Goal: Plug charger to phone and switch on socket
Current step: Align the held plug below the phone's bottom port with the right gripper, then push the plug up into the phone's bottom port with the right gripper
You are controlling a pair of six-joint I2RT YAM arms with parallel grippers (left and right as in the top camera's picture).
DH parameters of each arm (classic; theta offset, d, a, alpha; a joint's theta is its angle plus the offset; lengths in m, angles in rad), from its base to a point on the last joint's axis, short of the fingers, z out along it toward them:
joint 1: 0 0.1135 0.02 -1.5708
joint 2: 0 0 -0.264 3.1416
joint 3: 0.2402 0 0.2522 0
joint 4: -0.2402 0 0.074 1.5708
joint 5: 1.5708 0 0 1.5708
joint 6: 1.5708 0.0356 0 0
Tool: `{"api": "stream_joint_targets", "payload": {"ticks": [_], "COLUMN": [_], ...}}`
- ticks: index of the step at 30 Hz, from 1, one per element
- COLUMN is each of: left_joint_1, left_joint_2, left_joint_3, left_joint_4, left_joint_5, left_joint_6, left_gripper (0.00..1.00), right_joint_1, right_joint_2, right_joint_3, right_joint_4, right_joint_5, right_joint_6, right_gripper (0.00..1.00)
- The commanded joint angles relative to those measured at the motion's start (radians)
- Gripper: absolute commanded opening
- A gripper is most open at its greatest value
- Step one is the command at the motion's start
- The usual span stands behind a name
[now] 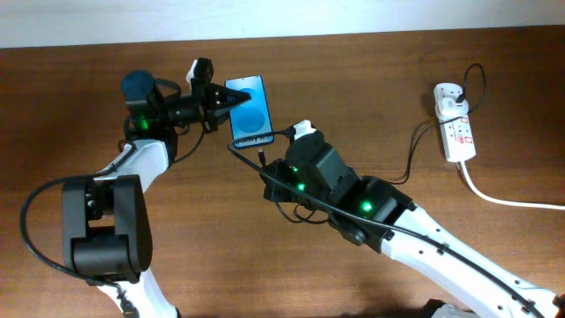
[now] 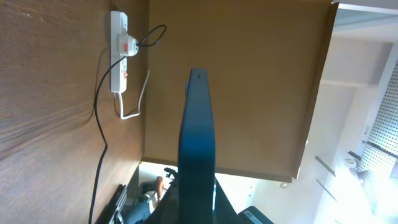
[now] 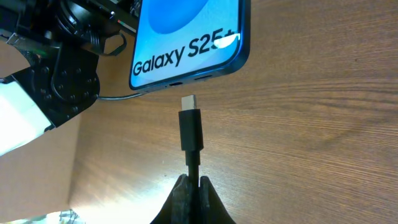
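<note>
The phone [image 1: 249, 109] is held up above the wooden table with its blue screen lit. My left gripper [image 1: 224, 99] is shut on its left edge; in the left wrist view the phone [image 2: 198, 137] shows edge-on between the jaws. My right gripper [image 1: 266, 162] is shut on the charger [image 3: 190, 127] just behind the connector. The metal tip points at the phone's bottom edge [image 3: 186, 43] and stops a short gap from its port. The thin black cable [image 1: 413, 157] runs to the white socket [image 1: 455, 124] at the far right, which also shows in the left wrist view [image 2: 119, 50].
A thick white cord [image 1: 512, 201] leaves the socket toward the right edge. The left arm's black body [image 3: 59, 74] sits close beside the phone. The table's far edge [image 1: 353, 34] runs just behind the phone and socket.
</note>
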Motion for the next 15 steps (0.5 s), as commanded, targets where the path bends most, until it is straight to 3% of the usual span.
{"api": "stream_joint_targets", "payload": {"ticks": [1, 15], "left_joint_1": [0.0, -0.014], "left_joint_2": [0.002, 0.002], "left_joint_3": [0.021, 0.021], "left_joint_4": [0.01, 0.009], "left_joint_5": [0.018, 0.011], "left_joint_6": [-0.009, -0.01], "left_gripper": [0.0, 0.0], "right_joint_1": [0.007, 0.007], "right_joint_2": [-0.001, 0.0], "right_joint_3": [-0.002, -0.002], "right_joint_4": [0.01, 0.018], "right_joint_5": [-0.016, -0.011], "right_joint_6": [0.008, 0.008], "right_gripper": [0.04, 0.04]}}
